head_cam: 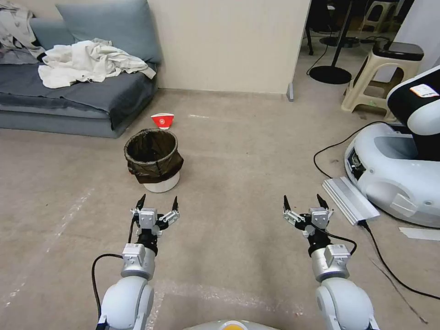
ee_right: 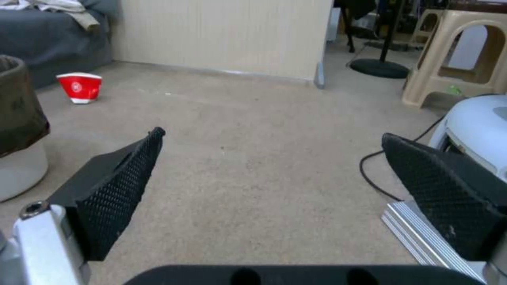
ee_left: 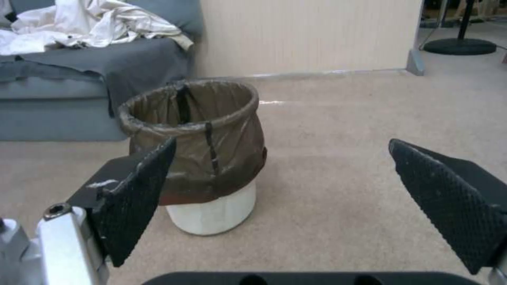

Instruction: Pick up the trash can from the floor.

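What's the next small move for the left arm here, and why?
Probably ease the left hand out to the left. It hangs open well short of the trash can, which stands upright on the floor and sits off toward one finger in the wrist view, so a slight recentring looks needed. The right hand idles, open.
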Controlling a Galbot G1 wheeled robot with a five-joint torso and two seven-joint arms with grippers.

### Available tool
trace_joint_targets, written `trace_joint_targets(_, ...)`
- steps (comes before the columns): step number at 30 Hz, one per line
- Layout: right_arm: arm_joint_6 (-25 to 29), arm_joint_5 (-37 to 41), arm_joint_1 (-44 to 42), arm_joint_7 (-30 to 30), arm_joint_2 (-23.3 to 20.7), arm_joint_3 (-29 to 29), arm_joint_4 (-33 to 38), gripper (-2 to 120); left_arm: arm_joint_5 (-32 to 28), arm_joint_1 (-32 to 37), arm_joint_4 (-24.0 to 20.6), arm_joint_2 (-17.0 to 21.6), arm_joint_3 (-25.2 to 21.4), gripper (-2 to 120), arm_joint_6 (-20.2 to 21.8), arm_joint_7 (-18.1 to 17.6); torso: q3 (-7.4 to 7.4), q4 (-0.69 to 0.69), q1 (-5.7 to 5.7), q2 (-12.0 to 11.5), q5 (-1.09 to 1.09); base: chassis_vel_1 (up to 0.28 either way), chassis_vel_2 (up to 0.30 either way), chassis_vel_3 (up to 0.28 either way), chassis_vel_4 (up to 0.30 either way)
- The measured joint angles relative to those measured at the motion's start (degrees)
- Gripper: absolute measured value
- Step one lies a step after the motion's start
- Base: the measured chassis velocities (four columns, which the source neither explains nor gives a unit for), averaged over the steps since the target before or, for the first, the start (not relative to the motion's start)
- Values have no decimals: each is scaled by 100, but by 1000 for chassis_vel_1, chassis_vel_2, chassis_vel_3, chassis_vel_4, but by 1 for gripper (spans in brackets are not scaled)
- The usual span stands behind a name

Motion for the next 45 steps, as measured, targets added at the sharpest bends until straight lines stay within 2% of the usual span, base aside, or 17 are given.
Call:
trace_joint_targets(29, -8, 2, -27, 0, 13, -2, 33, 100, -5, 31, -44, 2, -15, 100, 0, -2, 0, 0, 0, 0, 1, 0, 0, 0, 0)
trace_joint_targets(31, -111, 58, -235, 14, 124, -39, 406, 100, -98, 279, -380, 32, -159, 100, 0, -44, 0, 0, 0, 0, 0, 0, 0, 0, 0)
trace_joint_targets(33, -122, 64, -257, 17, 136, -43, 446, 100, -108, 305, -415, 36, -174, 100, 0, -51, 0, 0, 0, 0, 1, 0, 0, 0, 0)
trace_joint_targets(37, -407, 238, -822, 95, 443, -149, 1467, 100, -375, 994, -1334, 118, -570, 100, 15, -191, 0, 0, 0, 0, -1, 0, 0, 0, 0)
trace_joint_targets(38, -407, 238, -822, 95, 443, -149, 1467, 100, -375, 994, -1334, 118, -570, 100, 15, -191, 0, 0, 0, 0, -1, 0, 0, 0, 0)
trace_joint_targets(41, -467, 286, -1019, 103, 522, -170, 1776, 100, -563, 1477, -1976, 178, -851, 100, 32, -289, 0, 0, 0, 0, 0, 0, 0, 0, 0)
trace_joint_targets(42, -467, 286, -1019, 103, 522, -170, 1776, 100, -563, 1477, -1976, 178, -851, 100, 32, -289, 0, 0, 0, 0, 0, 0, 0, 0, 0)
trace_joint_targets(44, -470, 286, -1048, 103, 519, -158, 1800, 100, -704, 1828, -2443, 224, -1050, 100, 63, -356, 0, 2, 0, 0, 1, 0, 0, 0, 0)
trace_joint_targets(45, -470, 286, -1052, 102, 515, -155, 1799, 100, -744, 1888, -2517, 236, -1078, 100, 114, -356, -1, 2, -1, 0, 4, 0, 0, 0, 0)
